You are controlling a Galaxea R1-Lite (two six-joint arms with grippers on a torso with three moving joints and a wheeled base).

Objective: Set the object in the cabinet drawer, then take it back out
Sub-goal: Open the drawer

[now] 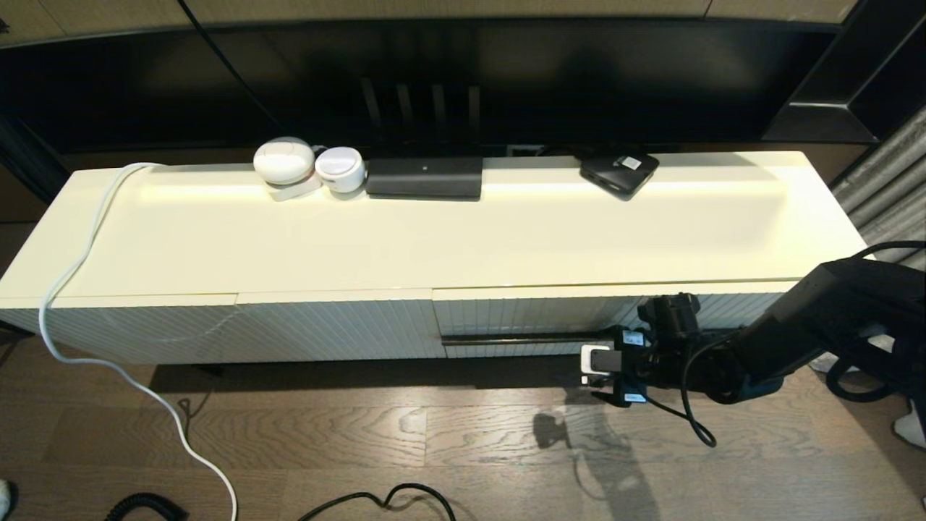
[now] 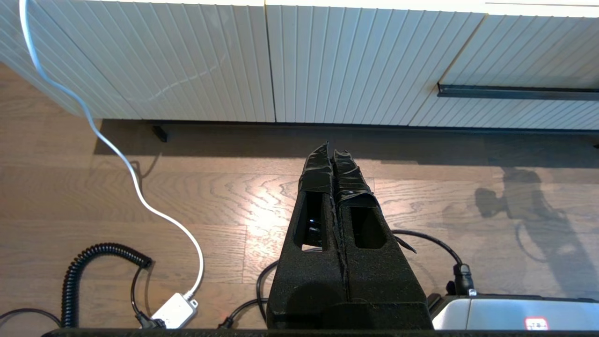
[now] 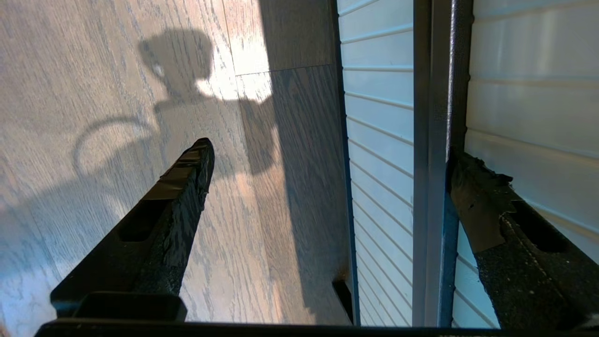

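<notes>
A: What is the right end effector (image 3: 327,178) doing?

B: It is spreading wide at the black handle (image 3: 437,117) of the closed drawer (image 1: 579,315), one finger (image 3: 486,206) touching the bar. It is opening first; next, pull.

A: And the left end effector (image 2: 331,152)?

B: Closed, idling over the floor.

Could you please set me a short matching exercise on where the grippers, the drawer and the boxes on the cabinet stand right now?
1. right gripper
2. left gripper
3. cabinet drawer
4. black box

A. fully closed
B. open, one finger behind the handle
C. shut, over the floor
D. on the cabinet top, beside the white devices

Pairs: 1-B, 2-C, 3-A, 4-D
</notes>
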